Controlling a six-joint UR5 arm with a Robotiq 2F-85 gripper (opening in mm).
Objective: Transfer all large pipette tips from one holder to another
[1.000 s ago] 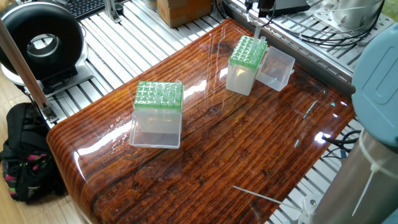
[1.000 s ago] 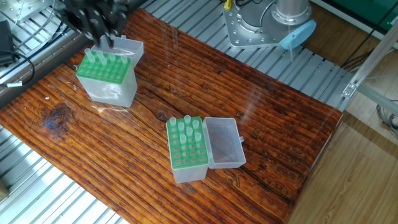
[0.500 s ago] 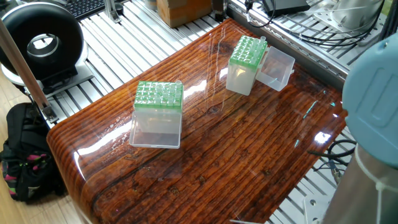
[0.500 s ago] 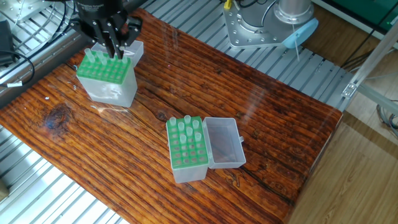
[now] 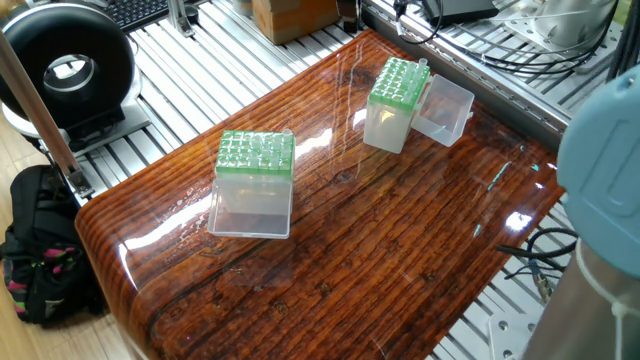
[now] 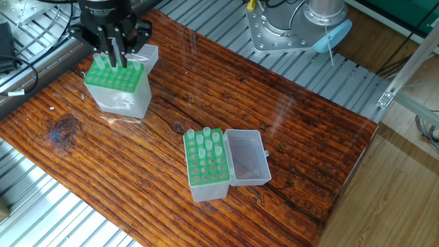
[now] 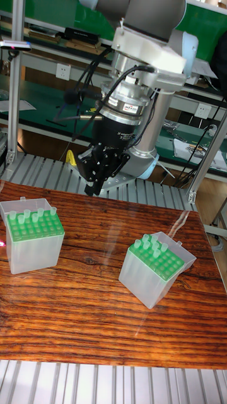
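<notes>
Two clear holders with green tops stand on the wooden table. In the other fixed view my gripper [image 6: 114,60] hangs just over the far-left holder [image 6: 118,89], whose large pipette tips [image 6: 101,63] line its far edge. Its dark fingers sit close together, and whether a tip is between them is unclear. The second holder [image 6: 208,168] carries several tips [image 6: 209,140] and has its lid [image 6: 247,158] folded open. The tall fixed view shows the gripper [image 7: 96,186] above the table between the left holder [image 7: 31,243] and the right holder [image 7: 154,271]. One fixed view shows both holders [image 5: 255,185] [image 5: 393,100], with the gripper out of frame.
The robot's base [image 6: 302,27] is bolted beyond the table's far edge. A grey-blue arm joint [image 5: 605,150] fills the right side of one fixed view. A black round device [image 5: 65,65], a backpack [image 5: 40,250] and a cardboard box [image 5: 295,15] lie off the table.
The gripper slid towards the far-left holder and left the frame of one fixed view, where a whitish tip showed under it a second ago. Both holders stayed put.
</notes>
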